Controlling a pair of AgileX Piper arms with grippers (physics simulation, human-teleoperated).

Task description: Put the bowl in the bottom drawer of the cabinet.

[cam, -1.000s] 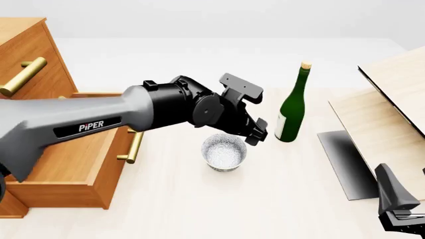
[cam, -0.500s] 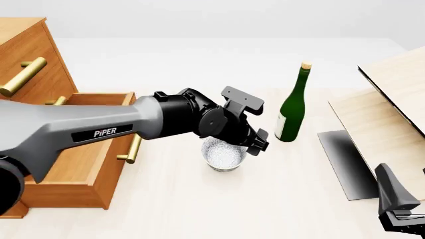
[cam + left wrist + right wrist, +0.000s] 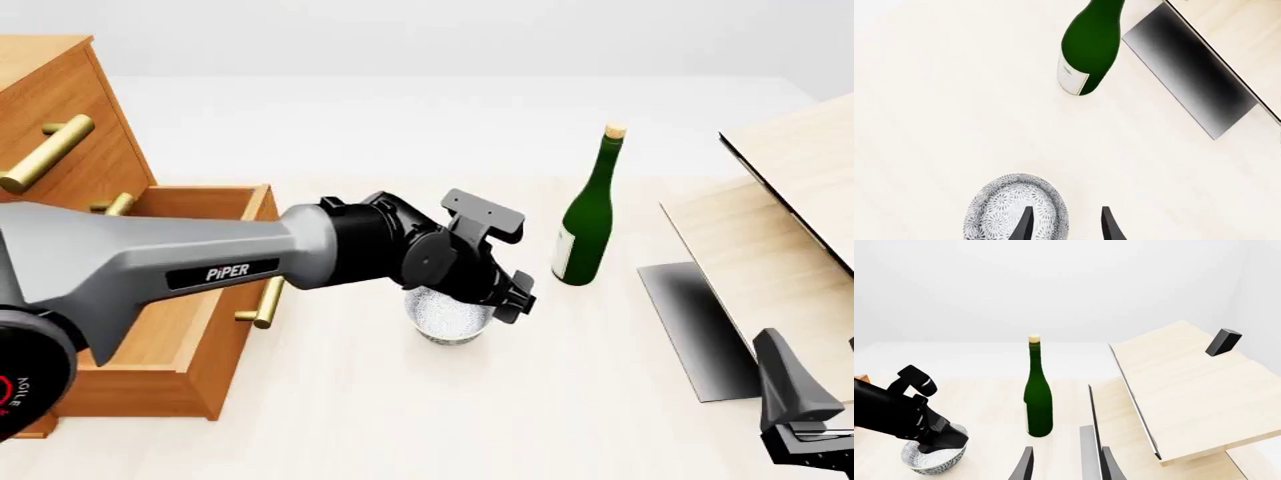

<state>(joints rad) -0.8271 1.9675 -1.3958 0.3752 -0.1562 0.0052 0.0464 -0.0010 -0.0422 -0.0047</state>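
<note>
The small white grey-speckled bowl (image 3: 449, 318) stands on the pale tabletop (image 3: 534, 400), right of the pulled-out orange-brown bottom drawer (image 3: 160, 310). The left gripper (image 3: 1066, 226), jaws apart, straddles its rim. The right gripper (image 3: 1066, 466) hangs parted nearby.

The left gripper (image 3: 505, 292) has come lower onto the bowl (image 3: 450, 318), one finger seemingly inside its rim.

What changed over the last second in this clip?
The left gripper has come down onto the bowl, one finger now inside its rim, jaws open, nothing gripped yet. Bowl, green bottle, open bottom drawer and right gripper stayed put.
</note>
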